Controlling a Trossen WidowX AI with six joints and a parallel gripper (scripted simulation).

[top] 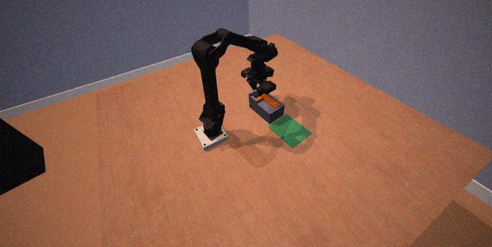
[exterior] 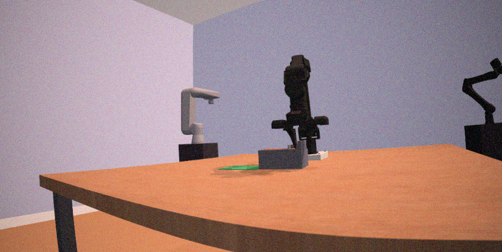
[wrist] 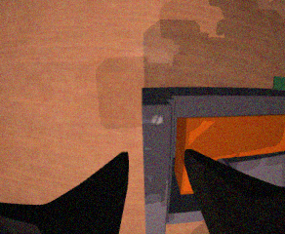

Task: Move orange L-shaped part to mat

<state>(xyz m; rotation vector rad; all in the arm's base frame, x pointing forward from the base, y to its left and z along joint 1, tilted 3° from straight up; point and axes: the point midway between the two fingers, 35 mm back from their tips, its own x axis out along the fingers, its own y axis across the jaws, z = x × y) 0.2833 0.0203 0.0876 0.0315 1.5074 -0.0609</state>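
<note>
My gripper point(top: 261, 90) hangs directly over the end of the tray point(top: 264, 109) farthest from the mat point(top: 289, 130), fingers partly closed with nothing between them, one on each side of that end wall. The L-shaped part point(top: 268, 100) lies in the tray's pocket. The mat lies flat on the table point(top: 138, 175) just beside the tray's opposite end, and my base plate point(top: 210, 137) stands to the tray's other side.

Table point(top: 138, 175): wood-grain finish, matt. Tray point(top: 264, 111): grey, matt, plastic-like. Part point(top: 268, 100): orange, smooth, slight sheen. Mat point(top: 289, 130): green, flat, matt. Claw point(top: 261, 89): matt black.
</note>
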